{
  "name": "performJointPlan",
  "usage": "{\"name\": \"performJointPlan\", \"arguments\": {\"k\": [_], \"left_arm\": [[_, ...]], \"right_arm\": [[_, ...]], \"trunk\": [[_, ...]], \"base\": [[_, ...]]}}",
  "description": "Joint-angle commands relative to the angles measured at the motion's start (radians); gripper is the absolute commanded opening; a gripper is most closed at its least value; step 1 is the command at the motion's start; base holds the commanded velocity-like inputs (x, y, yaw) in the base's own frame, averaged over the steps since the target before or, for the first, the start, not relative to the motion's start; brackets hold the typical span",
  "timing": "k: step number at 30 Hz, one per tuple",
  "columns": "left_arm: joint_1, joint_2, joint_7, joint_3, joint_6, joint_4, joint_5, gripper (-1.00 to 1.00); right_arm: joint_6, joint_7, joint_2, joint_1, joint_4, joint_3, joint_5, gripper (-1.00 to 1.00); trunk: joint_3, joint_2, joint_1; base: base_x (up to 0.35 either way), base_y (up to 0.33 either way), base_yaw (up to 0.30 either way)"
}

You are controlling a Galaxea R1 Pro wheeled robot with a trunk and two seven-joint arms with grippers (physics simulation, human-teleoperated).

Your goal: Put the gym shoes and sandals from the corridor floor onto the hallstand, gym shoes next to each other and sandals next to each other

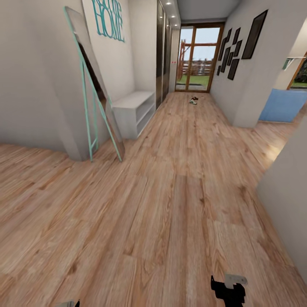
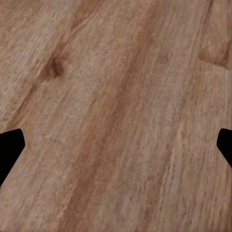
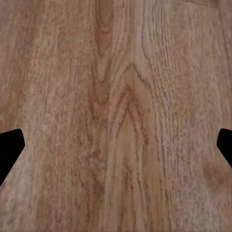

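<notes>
Far down the corridor floor (image 1: 170,204), a small cluster of footwear (image 1: 193,101) lies near the glass door. White, green and red on it suggest gym shoes. It is too small to tell the sandals apart. The hallstand (image 1: 135,107), a low pale bench with open shelf slots, stands against the left wall, well short of the shoes. My right gripper (image 1: 229,290) and a corner of my left gripper (image 1: 68,303) hang low at the near edge, far from both. In the wrist views the left gripper (image 2: 116,150) and right gripper (image 3: 116,150) are open over bare planks.
A tall mirror with a teal frame (image 1: 96,89) leans on the left wall before the hallstand. A grey wall corner (image 1: 285,204) juts in at the near right, with a blue panel (image 1: 281,104) beyond it. Dark picture frames (image 1: 238,42) hang on the right wall.
</notes>
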Motion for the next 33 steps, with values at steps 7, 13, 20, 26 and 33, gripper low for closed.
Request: {"name": "performJointPlan", "arguments": {"k": [7, 13, 20, 26, 33], "left_arm": [[-0.001, 0.001, -0.010, 0.003, -0.001, 0.002, 0.009, 1.00], [-0.001, 0.000, -0.010, 0.003, -0.001, 0.002, 0.009, 1.00], [-0.001, 0.000, -0.010, 0.003, -0.001, 0.002, 0.009, 1.00], [-0.001, 0.000, -0.010, 0.003, -0.001, 0.002, 0.009, 1.00], [-0.001, 0.000, -0.010, 0.003, -0.001, 0.003, 0.009, 1.00]], "right_arm": [[-0.004, -0.001, 0.000, -0.001, 0.000, 0.000, -0.005, 1.00], [-0.004, -0.002, 0.000, -0.001, 0.000, 0.001, -0.006, 1.00], [-0.004, -0.004, 0.000, -0.001, 0.000, 0.000, -0.006, 1.00], [-0.004, -0.006, 0.000, -0.001, 0.001, 0.000, -0.006, 1.00], [-0.004, -0.006, 0.000, -0.001, 0.001, 0.000, -0.007, 1.00]], "trunk": [[-0.001, 0.000, 0.000], [-0.001, 0.000, 0.000], [-0.001, 0.000, 0.000], [-0.001, 0.000, 0.000], [-0.001, 0.000, 0.000]], "base": [[0.338, 0.000, -0.152], [0.338, 0.000, -0.263], [0.338, 0.000, -0.135], [0.338, 0.000, -0.022], [0.338, 0.000, -0.005]]}}
